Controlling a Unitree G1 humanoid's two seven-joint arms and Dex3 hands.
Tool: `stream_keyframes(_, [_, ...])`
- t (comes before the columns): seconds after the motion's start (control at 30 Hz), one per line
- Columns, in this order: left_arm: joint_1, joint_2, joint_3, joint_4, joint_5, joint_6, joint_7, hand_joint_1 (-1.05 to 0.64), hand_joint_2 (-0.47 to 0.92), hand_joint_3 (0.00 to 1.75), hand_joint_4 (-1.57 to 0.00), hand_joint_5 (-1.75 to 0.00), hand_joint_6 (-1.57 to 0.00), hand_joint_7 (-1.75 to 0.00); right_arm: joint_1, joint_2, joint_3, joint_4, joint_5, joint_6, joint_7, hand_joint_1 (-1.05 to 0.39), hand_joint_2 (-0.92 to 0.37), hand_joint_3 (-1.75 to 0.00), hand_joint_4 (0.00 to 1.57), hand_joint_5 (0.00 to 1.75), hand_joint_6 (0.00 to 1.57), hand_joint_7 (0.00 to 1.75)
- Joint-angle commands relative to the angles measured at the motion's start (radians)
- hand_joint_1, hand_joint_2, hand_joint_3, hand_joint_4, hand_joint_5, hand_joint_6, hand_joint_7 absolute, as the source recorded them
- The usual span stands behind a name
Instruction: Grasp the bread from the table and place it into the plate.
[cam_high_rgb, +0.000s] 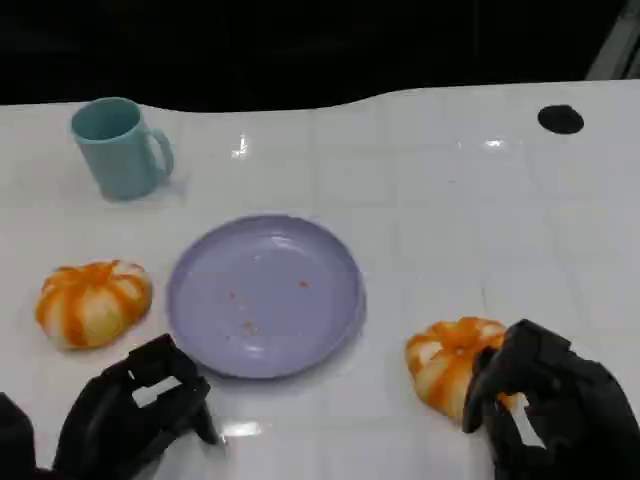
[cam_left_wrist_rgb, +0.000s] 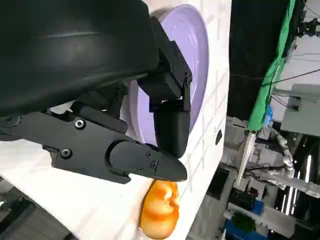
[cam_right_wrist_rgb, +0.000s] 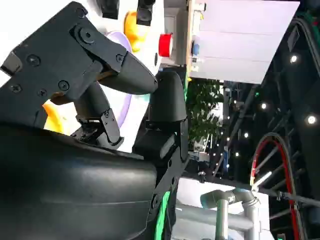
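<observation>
A lavender plate (cam_high_rgb: 265, 295) lies mid-table, bare but for a few crumbs. One orange-and-white bread (cam_high_rgb: 93, 302) sits left of it, a second bread (cam_high_rgb: 450, 358) to its right. My right hand (cam_high_rgb: 548, 408) hovers above the right bread's near right side, its closed fingers over that edge; a patch of orange shows beside them. In the right wrist view the bread (cam_right_wrist_rgb: 51, 118) lies beside the closed fingers (cam_right_wrist_rgb: 120, 70). My left hand (cam_high_rgb: 135, 415) hovers low near the plate's front left and holds nothing. The left wrist view shows the plate (cam_left_wrist_rgb: 196, 50) and a bread (cam_left_wrist_rgb: 160, 212) beyond the fingers (cam_left_wrist_rgb: 170, 125).
A teal mug (cam_high_rgb: 120, 148) stands at the back left. A black round mark (cam_high_rgb: 560, 119) is on the table at the far right. The table's far edge meets a dark background.
</observation>
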Motion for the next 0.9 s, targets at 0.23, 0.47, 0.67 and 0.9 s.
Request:
stream_keyframes(0.23, [0.006, 0.014, 0.006, 0.015, 0.004, 0.012, 0.012, -0.59, 0.92, 0.08, -0.75, -1.68, -0.70, -1.38, -0.001, -0.003, -0.011, 0.005, 0.013, -0.008, 0.000, -0.16, -0.34, -1.43, 0.78, 1.75, 0.72, 1.52])
stream_keyframes(0.47, [0.007, 0.013, 0.006, 0.012, 0.004, 0.012, 0.013, -0.60, 0.92, 0.07, -0.76, -1.69, -0.71, -1.40, 0.000, -0.003, -0.010, 0.004, 0.021, -0.003, 0.008, -0.17, -0.34, -1.43, 0.78, 1.75, 0.71, 1.52])
stream_keyframes(0.67, [0.004, 0.014, 0.008, 0.019, 0.000, 0.010, 0.005, -0.58, 0.92, 0.08, -0.76, -1.69, -0.70, -1.40, 0.002, -0.003, -0.009, -0.003, 0.020, 0.003, 0.005, -0.16, -0.34, -1.42, 0.78, 1.75, 0.72, 1.52])
stream_keyframes(0.9, [0.003, 0.014, 0.010, 0.021, -0.001, 0.010, 0.005, -0.59, 0.92, 0.07, -0.76, -1.69, -0.70, -1.39, -0.001, -0.004, -0.010, -0.002, 0.024, -0.002, 0.012, -0.17, -0.40, -1.31, 0.75, 1.75, 0.70, 1.50])
